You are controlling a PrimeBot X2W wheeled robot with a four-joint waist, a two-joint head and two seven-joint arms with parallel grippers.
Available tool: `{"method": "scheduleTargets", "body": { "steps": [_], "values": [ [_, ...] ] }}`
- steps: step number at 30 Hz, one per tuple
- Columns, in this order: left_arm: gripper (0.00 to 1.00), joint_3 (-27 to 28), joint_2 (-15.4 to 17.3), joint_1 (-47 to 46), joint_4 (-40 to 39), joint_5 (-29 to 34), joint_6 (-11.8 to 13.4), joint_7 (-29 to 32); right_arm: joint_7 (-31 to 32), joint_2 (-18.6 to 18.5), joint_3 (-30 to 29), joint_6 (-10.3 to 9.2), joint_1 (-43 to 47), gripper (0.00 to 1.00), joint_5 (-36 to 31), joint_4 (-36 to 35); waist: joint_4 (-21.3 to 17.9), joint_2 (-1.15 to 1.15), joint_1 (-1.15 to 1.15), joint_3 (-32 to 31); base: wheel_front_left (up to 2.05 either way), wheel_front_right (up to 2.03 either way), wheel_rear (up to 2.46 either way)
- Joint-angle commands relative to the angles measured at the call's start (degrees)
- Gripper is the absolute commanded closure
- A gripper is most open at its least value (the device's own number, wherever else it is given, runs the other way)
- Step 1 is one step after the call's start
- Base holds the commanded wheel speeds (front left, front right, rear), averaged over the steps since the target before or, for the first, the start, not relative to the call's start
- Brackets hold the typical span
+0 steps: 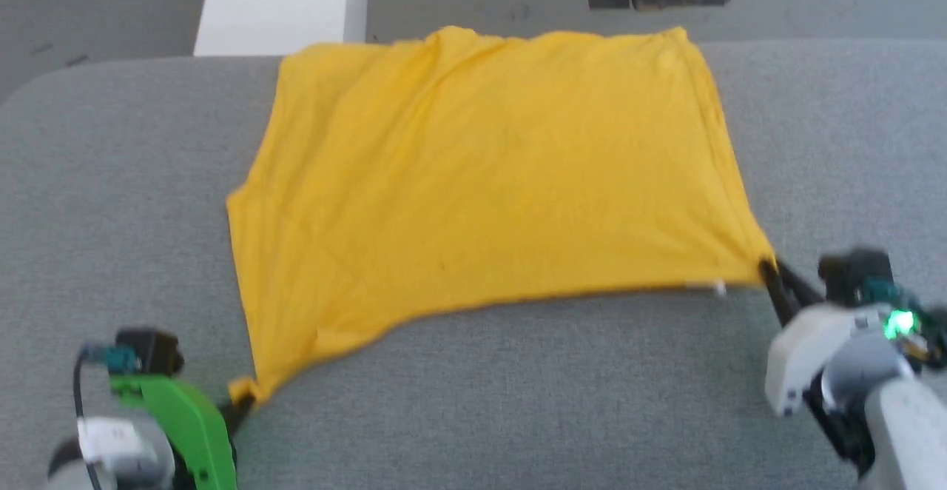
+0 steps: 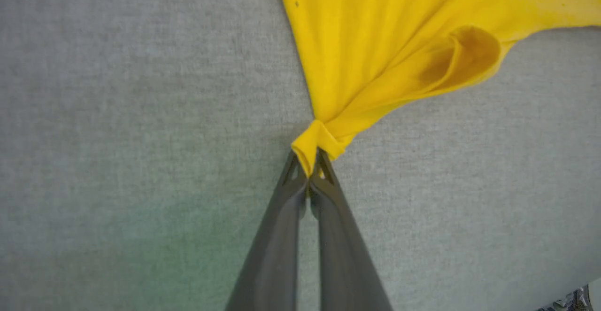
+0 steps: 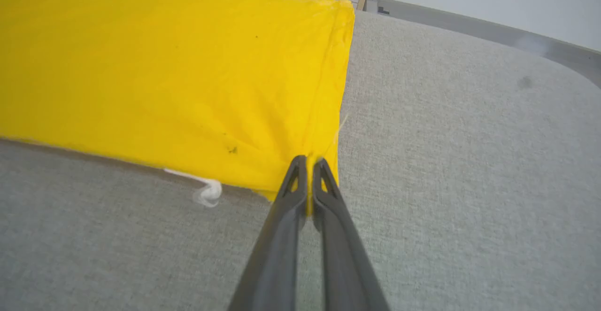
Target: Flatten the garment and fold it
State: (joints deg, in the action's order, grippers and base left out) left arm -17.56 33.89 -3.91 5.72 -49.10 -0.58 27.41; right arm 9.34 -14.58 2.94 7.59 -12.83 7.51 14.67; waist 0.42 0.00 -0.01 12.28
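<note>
Grey surface [image 1: 473, 401], garment [image 1: 481, 179] corners pinched, white label [image 3: 206, 193] (right wrist view).

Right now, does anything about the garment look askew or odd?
The garment lies skewed: the left gripper's corner sits nearer than the right gripper's. A loose fold curls beside it; a white tag pokes out.

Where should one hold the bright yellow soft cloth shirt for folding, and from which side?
At its two near corners, coming low from the near edge. The shirt lies spread on the grey fabric surface, so corners give thin folds to pinch; the left gripper and right gripper are shut there.
</note>
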Motion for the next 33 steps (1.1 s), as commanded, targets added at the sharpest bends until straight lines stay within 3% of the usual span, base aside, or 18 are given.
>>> {"method": "scheduleTargets", "body": {
  "steps": [1, 13, 17, 26, 33],
  "values": [
    [1.0, -0.2, -0.2, 4.0, -0.9, -1.4, 1.3, 0.8, 0.5, 1.0, -1.5, -0.1, 2.7, 1.0, 0.0, -0.9, 1.2, 0.0, 0.01, -2.2, 0.0, 0.0, 0.0],
    [1.0, -0.1, -2.5, 18.2, -10.3, -2.9, 6.8, -2.1, 6.9, 9.6, -13.3, -0.1, 22.8, 1.0, -0.2, -12.1, 2.4, 0.0, 0.01, -4.7, 0.0, 0.0, 0.0],
    [1.0, 0.1, -3.4, 18.8, -11.5, 0.6, 7.2, -7.7, 6.2, 10.8, -14.8, -0.1, 25.5, 1.0, -0.1, -14.8, 2.1, 0.0, 0.01, -5.0, 0.0, 0.0, 0.0],
    [1.0, 0.1, -9.0, 11.2, -11.5, 13.5, 9.1, -28.1, -6.1, 11.6, -9.6, -0.1, 23.8, 1.0, 0.3, -14.5, 1.6, 0.0, 0.01, -5.6, 0.0, 0.0, 0.0],
    [1.0, -0.5, -10.0, 1.4, -6.1, 18.2, 7.8, -34.2, -8.7, 9.8, -6.3, -0.1, 18.0, 1.0, -1.1, -13.6, 0.4, 0.0, 0.01, -5.1, 0.0, 0.0, 0.0]
  ]
}}
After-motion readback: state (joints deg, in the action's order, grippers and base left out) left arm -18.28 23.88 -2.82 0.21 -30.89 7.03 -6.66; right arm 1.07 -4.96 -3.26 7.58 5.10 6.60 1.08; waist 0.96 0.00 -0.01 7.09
